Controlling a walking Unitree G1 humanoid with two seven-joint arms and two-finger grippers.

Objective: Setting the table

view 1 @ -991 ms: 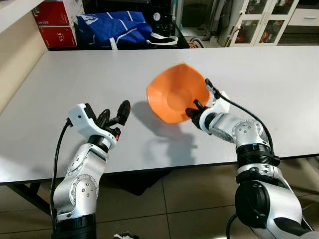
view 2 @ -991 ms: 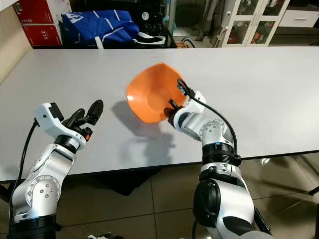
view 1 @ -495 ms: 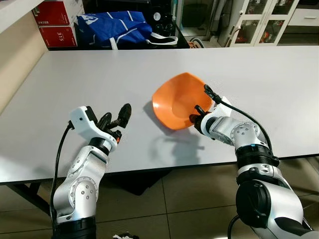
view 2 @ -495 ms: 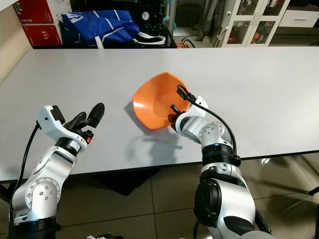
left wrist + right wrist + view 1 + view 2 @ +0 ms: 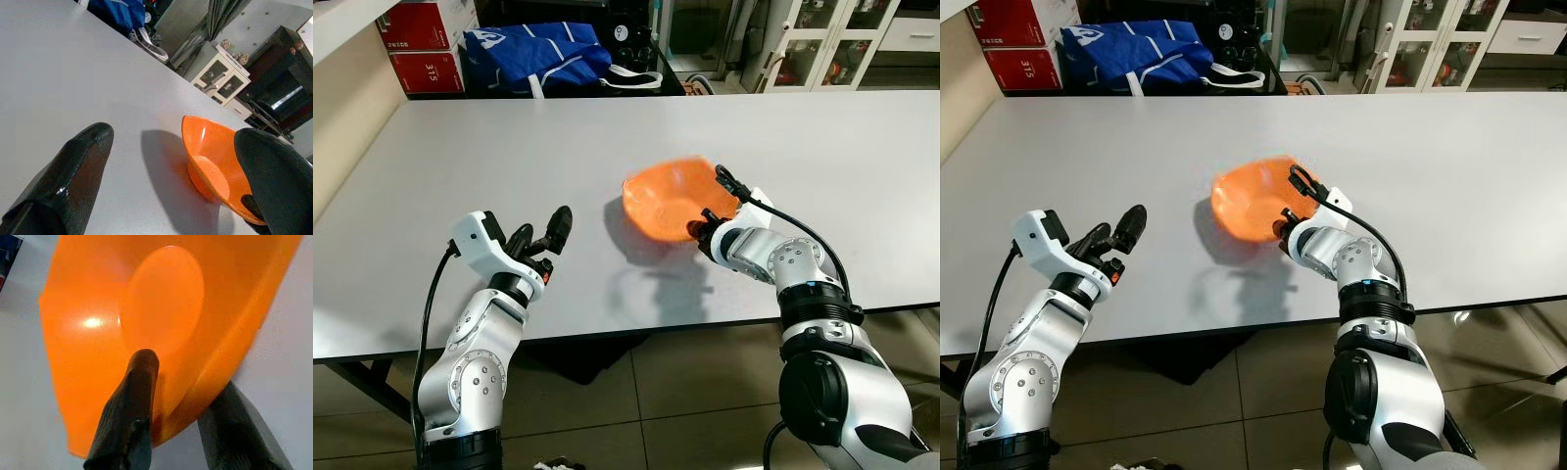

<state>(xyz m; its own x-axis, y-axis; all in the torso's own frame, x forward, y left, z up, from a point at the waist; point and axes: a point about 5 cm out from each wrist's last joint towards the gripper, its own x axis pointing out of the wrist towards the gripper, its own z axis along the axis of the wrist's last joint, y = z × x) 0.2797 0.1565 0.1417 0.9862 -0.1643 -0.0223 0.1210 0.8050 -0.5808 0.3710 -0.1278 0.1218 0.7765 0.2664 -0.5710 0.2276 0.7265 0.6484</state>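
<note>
One bowl, nearly down

Right gripper [image 5: 710, 223] pinches the near rim of the orange bowl [image 5: 674, 194], one finger inside, one outside under the wall. Bowl sits low over the white surface [image 5: 460, 147], tilted toward the robot; I cannot tell whether its base touches. Step in hand, by my reading: placing the bowl. Next move calls for levelling it flat, then spreading the fingers and backing off without dragging the rim.

Left gripper [image 5: 536, 235] hovers near the front edge, fingers wide apart, holding nothing.

Right wrist view gives the pinch itself: the inner finger [image 5: 129, 406] against the bowl's wall. Left wrist view gives the bowl's side profile and its shadow.
</note>
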